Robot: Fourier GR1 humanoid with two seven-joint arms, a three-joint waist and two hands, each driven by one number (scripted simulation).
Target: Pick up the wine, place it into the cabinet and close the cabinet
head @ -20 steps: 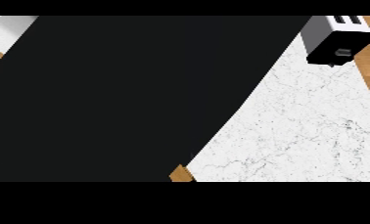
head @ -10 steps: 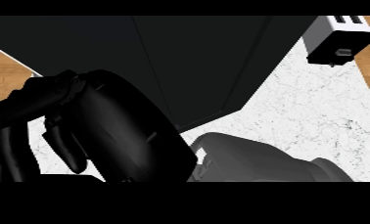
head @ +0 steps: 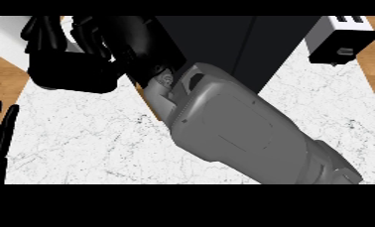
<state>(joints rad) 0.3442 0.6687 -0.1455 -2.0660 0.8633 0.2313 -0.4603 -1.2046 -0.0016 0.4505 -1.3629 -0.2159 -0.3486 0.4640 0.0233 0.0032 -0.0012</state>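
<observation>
The counter [head: 88, 141] is white marble with fine grey veining, and it fills the lower half of the head view from about 7 to 4 o'clock. A strip of warm brown wood [head: 13, 80] shows at 9 o'clock past the marble's edge, and another sliver at 3 o'clock. A large, flat, matt black cabinet [head: 242, 47] spreads across the top from 12 to 1 o'clock, with a thin vertical seam down it. At 2 o'clock stands a boxy black-and-white appliance [head: 338, 42] on the marble.

A thick grey forearm [head: 242, 132] with smooth, rounded plastic-looking panels runs from 5 o'clock up toward the centre. It ends in the black right hand [head: 121, 37] at about 11 o'clock, whose glossy fingers are curled together in a dark mass against the cabinet's left edge; what they are closed on, if anything, cannot be made out. A dark rounded bulk [head: 70, 72] lies just below them at 10 o'clock.

A thin black sliver at the 8 o'clock edge may be the left hand [head: 7, 127]; its state cannot be told.

The wine bottle cannot be picked out anywhere.
</observation>
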